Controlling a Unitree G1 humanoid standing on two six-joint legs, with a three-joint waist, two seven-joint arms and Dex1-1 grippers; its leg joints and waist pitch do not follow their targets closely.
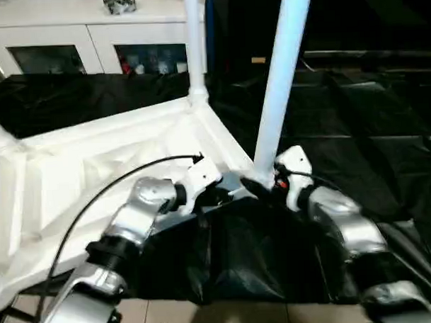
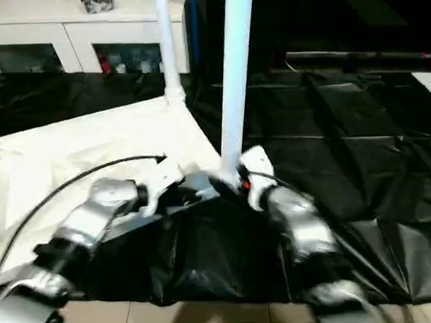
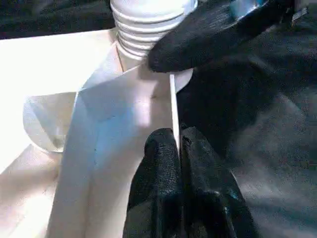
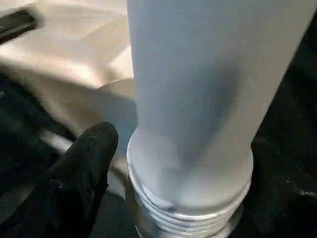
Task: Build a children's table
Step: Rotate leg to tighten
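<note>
Left wrist view, left tool (image 3: 179,148) pinching table rim (image 3: 173,106)

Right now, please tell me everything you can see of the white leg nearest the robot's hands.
The leg is a long, smooth white plastic tube, leaning slightly. Its ribbed, threaded lower end sits at the near corner socket of the upturned table top, threads still exposed, so not fully screwed in. One black finger of the right hand touches its base.
</note>
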